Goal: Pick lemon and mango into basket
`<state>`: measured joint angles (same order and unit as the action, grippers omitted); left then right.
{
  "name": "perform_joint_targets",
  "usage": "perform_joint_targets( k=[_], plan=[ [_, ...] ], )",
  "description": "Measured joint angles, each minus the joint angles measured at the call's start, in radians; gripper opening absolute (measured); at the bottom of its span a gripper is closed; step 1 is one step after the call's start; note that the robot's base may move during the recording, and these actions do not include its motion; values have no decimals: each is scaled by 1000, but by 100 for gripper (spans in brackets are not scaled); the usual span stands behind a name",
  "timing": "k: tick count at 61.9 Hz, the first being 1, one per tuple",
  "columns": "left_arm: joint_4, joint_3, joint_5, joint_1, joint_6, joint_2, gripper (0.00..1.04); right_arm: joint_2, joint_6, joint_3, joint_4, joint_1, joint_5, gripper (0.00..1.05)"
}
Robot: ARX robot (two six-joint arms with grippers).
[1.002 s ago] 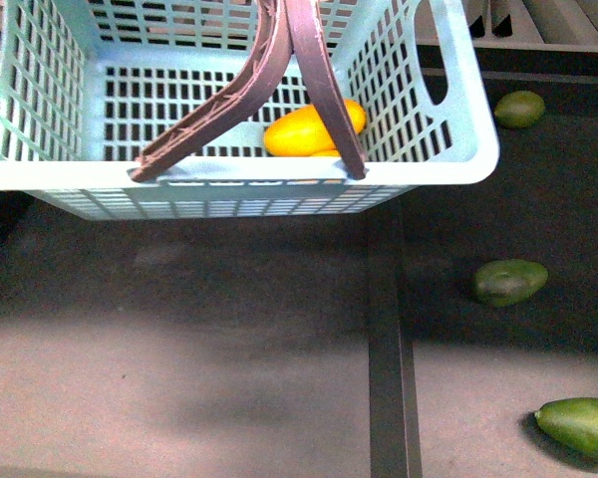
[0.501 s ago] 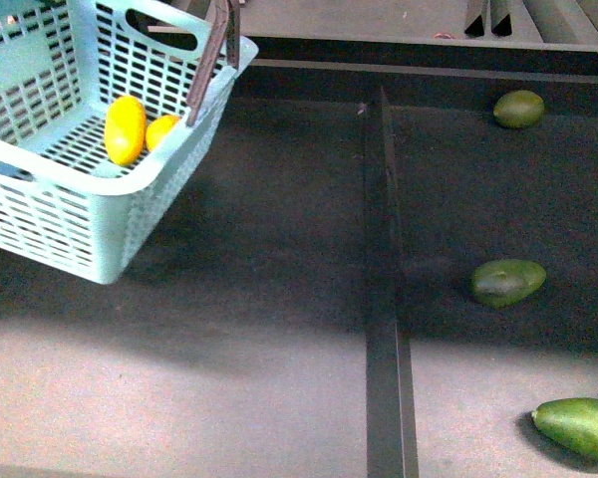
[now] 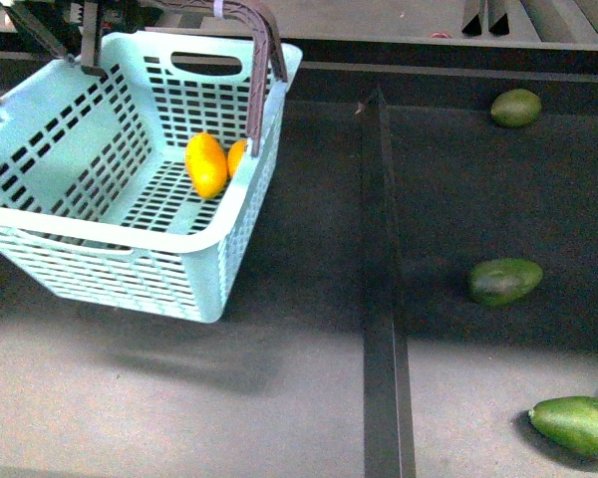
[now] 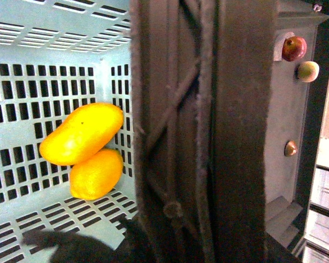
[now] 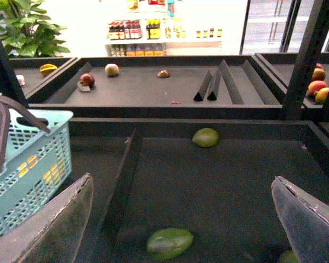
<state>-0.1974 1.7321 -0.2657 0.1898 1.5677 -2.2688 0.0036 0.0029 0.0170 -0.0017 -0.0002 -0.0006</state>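
Front view: I see the basket (image 3: 130, 224) tilted at the left of the dark shelf, its shadow on the surface beneath it, so it appears to hang clear of the shelf. Its two brown handles (image 3: 264, 60) rise toward the top edge. Inside, against the far right corner of the slotted floor, lie the mango (image 3: 206, 164) and, touching it on the right, the lemon (image 3: 237, 154), partly hidden by a handle.

Left wrist view: the handles (image 4: 208, 131) fill the middle of the picture, very close to the camera. The mango (image 4: 81, 134) lies over the lemon (image 4: 96, 173), the two touching, in a corner of the basket (image 4: 44, 49). I cannot see the left claw's fingers, but the basket hangs clear of the shelf, so it is pinching the handles.

Right wrist view: the right gripper (image 5: 183, 219) is spread wide, its two fingers (image 5: 60, 224) far apart with nothing between them, above the shelf. The basket (image 5: 27, 159) shows at one edge.

Three green fruits (image 3: 505, 281) lie right of the shelf's raised divider (image 3: 384, 299), well apart from each other and from the basket: one far, one in the middle, one near at the picture's edge.
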Motion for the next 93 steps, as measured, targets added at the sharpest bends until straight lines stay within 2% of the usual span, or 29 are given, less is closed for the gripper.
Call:
perform_joint_targets(
  k=[17,23,35,43,53,60,61,64,67,73,79,90,93],
  plan=[
    [165,-235,9,-7,-42,106,16,0,0,0,0,0,0,96],
    [198,-281,19,-8,-36,131,41,0,0,0,0,0,0,96],
    [283,-386,-10,-8,-37,233,76,0,0,0,0,0,0,96],
    [278,-489,-81,-10,-55,354,99,0,0,0,0,0,0,96],
    [266,-623,-161,10,-108,516,98,0,0,0,0,0,0,96],
    [267,-635,-169,42,-135,558,98,0,0,0,0,0,0,96],
    [289,-642,-152,43,-172,558,97,0,0,0,0,0,0,96],
    [518,-726,-35,33,-354,565,89,0,0,0,0,0,0,96],
    [791,-855,58,18,-642,581,79,0,0,0,0,0,1,96],
    [1087,-1051,104,-13,-1136,657,60,0,0,0,0,0,2,96],
    [1165,-1175,119,-48,-1406,762,40,0,0,0,0,0,2,96],
    [1187,-1358,164,-78,-1532,888,5,0,0,0,0,0,2,96],
    [1188,-1392,167,-86,-1540,921,4,0,0,0,0,0,2,96]
  ],
)
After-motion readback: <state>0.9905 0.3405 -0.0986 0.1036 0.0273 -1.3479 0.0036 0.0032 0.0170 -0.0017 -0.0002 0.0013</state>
